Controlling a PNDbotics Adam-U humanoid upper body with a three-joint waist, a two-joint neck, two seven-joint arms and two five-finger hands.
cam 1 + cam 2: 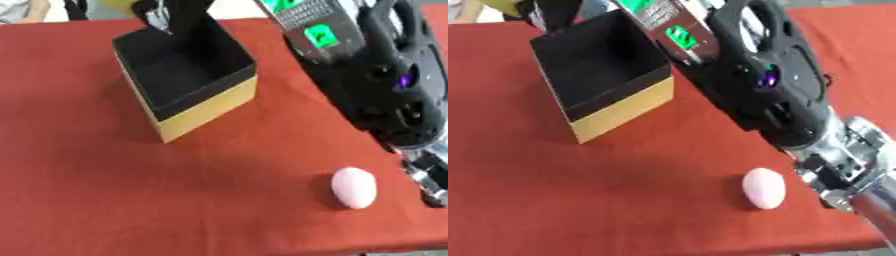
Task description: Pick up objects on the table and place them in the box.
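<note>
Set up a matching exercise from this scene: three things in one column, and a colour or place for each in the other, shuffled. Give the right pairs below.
Things:
1. box
2. pink egg-shaped object
3. tablecloth

Descriptions:
A. red, covering the whole work surface
B. lying near the table's front right edge
C. open on top, black inside, with a yellow lower band

Pairs: 1-C, 2-B, 3-A
</note>
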